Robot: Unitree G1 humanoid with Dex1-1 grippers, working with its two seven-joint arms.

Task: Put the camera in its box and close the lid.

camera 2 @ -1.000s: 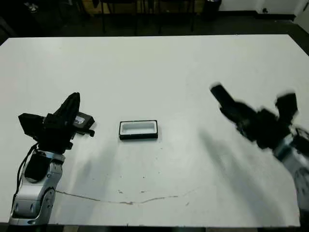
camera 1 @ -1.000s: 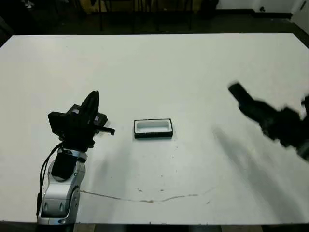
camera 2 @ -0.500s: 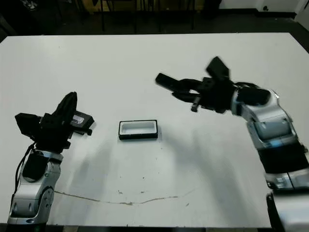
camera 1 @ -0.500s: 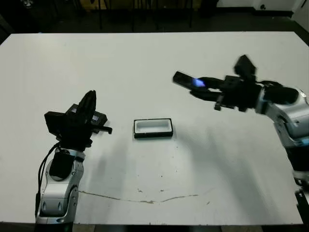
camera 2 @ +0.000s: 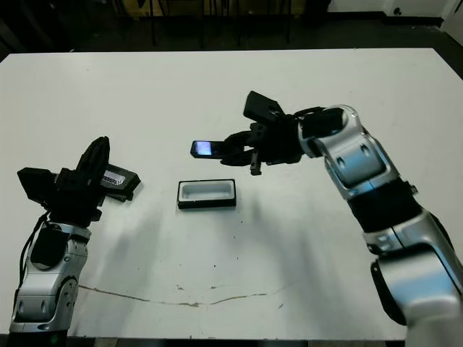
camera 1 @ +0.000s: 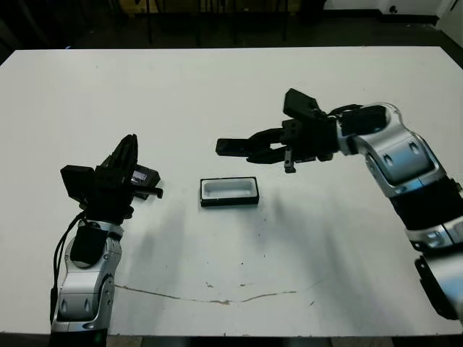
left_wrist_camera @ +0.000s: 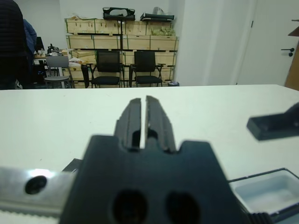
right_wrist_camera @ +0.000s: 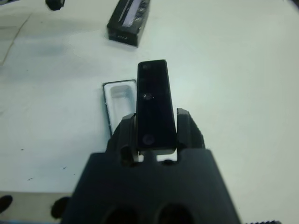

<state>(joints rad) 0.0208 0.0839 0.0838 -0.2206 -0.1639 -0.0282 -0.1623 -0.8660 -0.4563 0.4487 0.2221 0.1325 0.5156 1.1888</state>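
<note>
The camera (right_wrist_camera: 154, 102) is clamped between the fingers of our right gripper (right_wrist_camera: 155, 140), held in the air above the table (camera 1: 289, 275) and a little beyond the box (camera 1: 229, 191), its free end sticking out past the fingertips. We judge the pickup done and the carry nearly done: the camera hangs close over the box but is not yet lined up with the white hollow, and it has to come down level into it.

The box sits open on the table with nothing in it. The lid (camera 2: 118, 181) lies flat on the table well to the left of the box, just beside our left gripper (left_wrist_camera: 144, 119). That gripper's fingers are pressed nearly together with nothing between them, so the lid is not yet picked up.

Left to do, as we read it: seat the camera, let go, fetch the lid and lay it over the box.
</note>
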